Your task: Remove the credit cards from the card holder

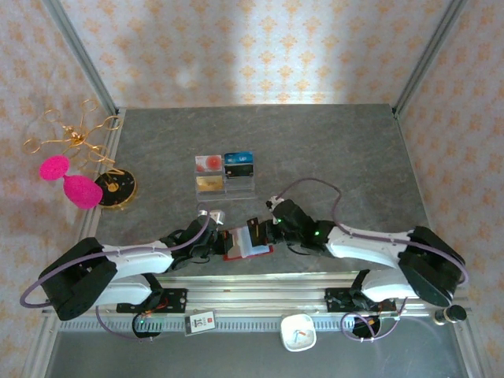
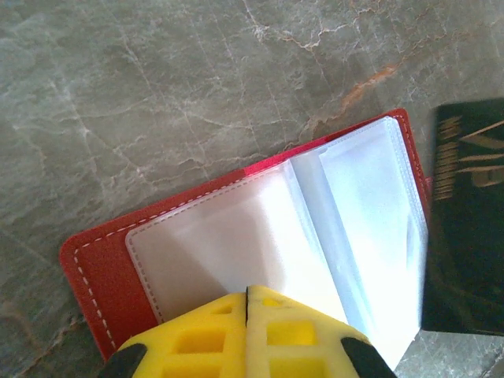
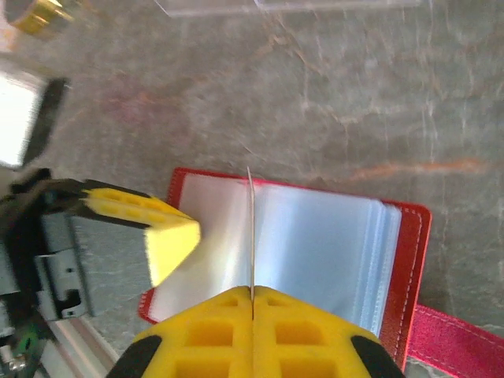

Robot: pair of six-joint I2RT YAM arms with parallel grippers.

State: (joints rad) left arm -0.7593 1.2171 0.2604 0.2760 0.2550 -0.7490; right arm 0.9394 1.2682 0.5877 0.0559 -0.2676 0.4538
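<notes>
Bracing card holder (image 1: pixel 248 242) on desk (image 1: pixel 331 150), lower centre, with left gripper (image 2: pixel 247 294) clamped on its sleeve (image 2: pixel 228 228), and pinching dark credit card (image 2: pixel 465 228) upright in right gripper (image 3: pixel 252 294), likely for pulling clear.

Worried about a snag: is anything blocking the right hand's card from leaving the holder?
Nothing visible does. The right hand pinches the dark card over the open card holder; the left hand grips the sleeves, off to one side.

Grey marbled table (image 1: pixel 331 150) stood boxed in by papered walls (image 1: pixel 260 47).
The paper was cream with an orange floral print; aluminium posts (image 1: pixel 79 51) rose at the back corners, and a soft bright patch lit the rear wall.
</notes>
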